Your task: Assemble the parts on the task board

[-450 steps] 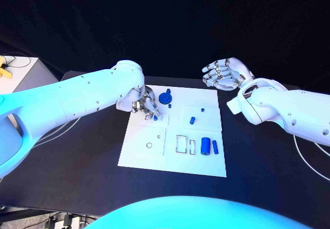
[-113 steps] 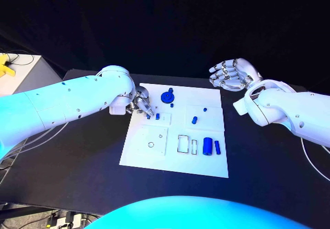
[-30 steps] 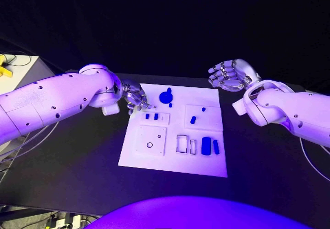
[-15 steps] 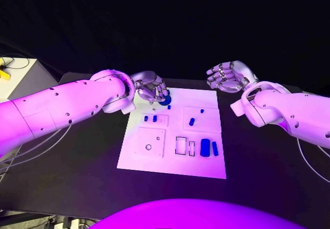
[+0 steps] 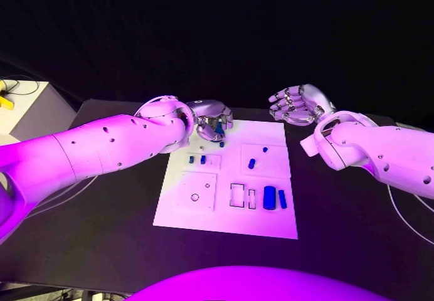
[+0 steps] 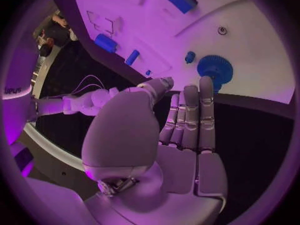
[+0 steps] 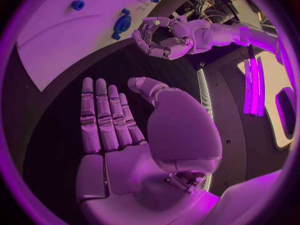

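The white task board (image 5: 226,219) lies in the middle of the table. My left hand (image 5: 212,119) hovers over its far left corner, open and holding nothing, and partly covers the blue gear (image 5: 220,128). The left wrist view has the gear (image 6: 215,68) just beyond the straight fingertips (image 6: 206,85). Two small blue pegs (image 5: 196,159) stand side by side near the board's left edge. A thick blue cylinder (image 5: 268,197) and a thin one (image 5: 282,199) lie at the near right. My right hand (image 5: 298,103) is open, off the board's far right corner.
More small blue parts sit mid-board: two (image 5: 251,163) in the right square and a tiny one (image 5: 221,144) near the gear. Empty slots (image 5: 238,195) lie beside the cylinders. Black table (image 5: 108,213) surrounds the board. A pale stand (image 5: 27,103) is at far left.
My left hand has left the two small pegs at the board's left edge and moved to the far corner over the gear. The right hand has barely moved.
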{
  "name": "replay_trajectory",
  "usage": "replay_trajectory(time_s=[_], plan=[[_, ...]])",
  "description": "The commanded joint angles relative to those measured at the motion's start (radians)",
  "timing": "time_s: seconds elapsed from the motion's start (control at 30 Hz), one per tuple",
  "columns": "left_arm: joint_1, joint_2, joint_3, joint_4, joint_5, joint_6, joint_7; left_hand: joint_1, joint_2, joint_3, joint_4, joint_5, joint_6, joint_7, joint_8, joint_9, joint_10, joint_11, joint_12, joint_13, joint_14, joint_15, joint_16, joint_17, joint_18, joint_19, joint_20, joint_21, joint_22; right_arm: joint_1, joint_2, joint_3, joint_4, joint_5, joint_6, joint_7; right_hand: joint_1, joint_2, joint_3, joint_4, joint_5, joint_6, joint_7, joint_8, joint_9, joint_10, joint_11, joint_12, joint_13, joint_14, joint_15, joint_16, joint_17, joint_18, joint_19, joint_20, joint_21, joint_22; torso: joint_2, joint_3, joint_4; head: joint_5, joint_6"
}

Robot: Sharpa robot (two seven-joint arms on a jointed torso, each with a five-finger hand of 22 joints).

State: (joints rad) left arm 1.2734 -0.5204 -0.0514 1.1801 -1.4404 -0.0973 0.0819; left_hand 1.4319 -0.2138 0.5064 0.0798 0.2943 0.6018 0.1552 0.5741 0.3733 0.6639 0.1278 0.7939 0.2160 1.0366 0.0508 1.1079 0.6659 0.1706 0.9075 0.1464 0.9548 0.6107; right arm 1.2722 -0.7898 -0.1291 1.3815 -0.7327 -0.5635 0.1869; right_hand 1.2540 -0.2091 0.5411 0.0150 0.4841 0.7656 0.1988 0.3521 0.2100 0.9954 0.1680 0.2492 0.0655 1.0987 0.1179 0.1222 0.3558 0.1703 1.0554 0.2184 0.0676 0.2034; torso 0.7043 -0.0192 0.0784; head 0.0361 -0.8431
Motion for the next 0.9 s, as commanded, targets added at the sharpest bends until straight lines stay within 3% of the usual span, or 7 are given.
replay_trajectory(time_s=[0.03, 0.17, 0.43, 0.63, 0.9], plan=[[-0.001, 0.012, -0.001, -0.014, -0.143, 0.072, 0.013, -0.019, -0.015, -0.010, 0.000, -0.007, 0.012, 0.000, -0.014, -0.016, -0.014, 0.001, -0.016, -0.014, 0.006, 0.004, 0.008, -0.007, 0.014, 0.006, 0.000, 0.000, -0.002, -0.001, 0.001, 0.000, 0.000, -0.001, 0.012, 0.015, -0.005, 0.003, 0.000, -0.007, 0.006, -0.007, 0.047, 0.004, -0.001, 0.001, 0.008, -0.004, -0.002, 0.009, 0.001, -0.004, -0.002, 0.012, 0.005, 0.003, 0.001, -0.001, 0.000, -0.0003, -0.0002, -0.001, 0.000], [-0.001, 0.019, -0.003, -0.025, -0.169, 0.110, 0.009, -0.052, -0.029, -0.058, 0.016, -0.025, 0.022, -0.011, -0.033, -0.043, -0.023, -0.003, -0.024, -0.030, -0.001, 0.003, 0.019, -0.020, 0.014, 0.007, 0.004, -0.029, -0.023, -0.001, 0.002, 0.000, -0.001, -0.001, 0.012, 0.015, -0.005, 0.003, 0.000, -0.007, 0.006, -0.007, 0.047, 0.004, -0.001, 0.001, 0.008, -0.004, -0.002, 0.009, 0.001, -0.004, -0.002, 0.012, 0.005, 0.003, 0.001, -0.001, 0.000, -0.0001, 0.0000, -0.001, -0.001], [-0.006, 0.031, -0.004, -0.047, -0.184, 0.129, 0.017, -0.035, -0.015, -0.062, 0.010, -0.025, 0.043, 0.000, -0.042, -0.059, 0.006, -0.003, -0.019, -0.038, 0.005, 0.002, 0.035, -0.027, 0.014, 0.024, 0.002, -0.034, -0.029, -0.001, 0.004, 0.000, -0.001, -0.001, 0.012, 0.016, -0.005, 0.003, 0.000, -0.007, 0.006, -0.007, 0.047, 0.004, -0.001, 0.001, 0.008, -0.004, -0.002, 0.009, 0.001, -0.004, -0.002, 0.012, 0.005, 0.003, 0.001, -0.001, -0.003, -0.0016, 0.0013, -0.003, -0.004], [-0.008, 0.037, -0.004, -0.057, -0.184, 0.129, 0.032, -0.026, -0.010, -0.059, 0.005, -0.024, 0.053, -0.003, -0.050, -0.070, 0.031, -0.007, -0.015, -0.042, 0.009, -0.001, 0.045, -0.031, 0.014, 0.032, 0.000, -0.031, -0.029, -0.001, 0.004, 0.000, -0.001, -0.001, 0.011, 0.016, -0.005, 0.003, 0.000, -0.007, 0.006, -0.007, 0.047, 0.004, -0.001, 0.001, 0.008, -0.004, -0.002, 0.009, 0.001, -0.004, -0.002, 0.012, 0.005, 0.003, 0.001, -0.001, -0.002, -0.0002, 0.0000, -0.004, -0.003], [-0.010, 0.045, -0.006, -0.070, -0.177, 0.120, 0.051, 0.001, 0.006, -0.020, -0.014, -0.030, 0.103, -0.003, -0.075, -0.097, 0.079, -0.022, -0.033, -0.063, 0.012, -0.016, 0.069, -0.036, 0.015, 0.039, -0.016, -0.009, -0.016, -0.001, 0.003, 0.000, 0.000, -0.001, 0.011, 0.015, -0.005, 0.003, 0.000, -0.007, 0.006, -0.007, 0.047, 0.004, -0.001, 0.001, 0.008, -0.004, -0.002, 0.009, 0.001, -0.004, -0.002, 0.012, 0.005, 0.003, 0.001, -0.001, -0.002, -0.0008, 0.0019, -0.004, -0.003]])
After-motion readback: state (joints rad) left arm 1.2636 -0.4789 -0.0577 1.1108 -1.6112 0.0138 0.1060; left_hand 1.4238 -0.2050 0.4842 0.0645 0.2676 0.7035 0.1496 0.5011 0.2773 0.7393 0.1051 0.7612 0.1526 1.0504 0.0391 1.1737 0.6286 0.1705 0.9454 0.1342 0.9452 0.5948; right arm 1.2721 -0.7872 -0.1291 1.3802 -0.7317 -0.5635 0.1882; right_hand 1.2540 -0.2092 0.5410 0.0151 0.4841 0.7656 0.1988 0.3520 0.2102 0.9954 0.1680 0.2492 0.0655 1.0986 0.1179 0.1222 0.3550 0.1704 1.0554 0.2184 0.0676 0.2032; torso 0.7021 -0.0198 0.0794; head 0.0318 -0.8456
